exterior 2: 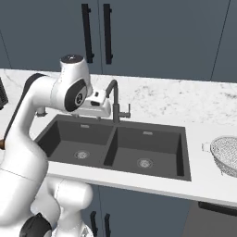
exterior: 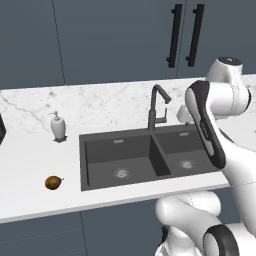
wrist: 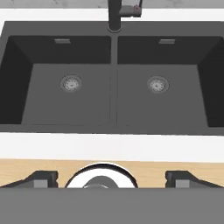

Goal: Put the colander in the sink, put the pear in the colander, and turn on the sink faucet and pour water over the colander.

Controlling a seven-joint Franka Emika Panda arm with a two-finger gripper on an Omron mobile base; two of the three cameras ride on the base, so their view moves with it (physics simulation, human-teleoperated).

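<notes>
The dark grey double-basin sink point(exterior: 83, 150) point(exterior 2: 110, 150) point(wrist: 114, 87) is set in the white counter, with a round drain in each basin and nothing in either. The dark faucet point(exterior: 152, 110) point(exterior 2: 114, 99) point(wrist: 114, 15) stands behind the divider. On the counter left of the sink lies the brown pear point(exterior: 53, 182). The silvery mesh colander point(exterior 2: 227, 155) rests on the counter right of the sink, partly cut off by the frame edge. My gripper point(exterior 2: 98, 111) point(wrist: 111, 179) hovers in front of the sink and the faucet, open, nothing between its fingers.
A white soap dispenser point(exterior: 58, 126) stands on the counter behind and left of the sink. Dark cabinets with black handles point(exterior: 175, 35) hang above the marble backsplash. A dark object shows at the far left counter edge point(exterior: 1, 131).
</notes>
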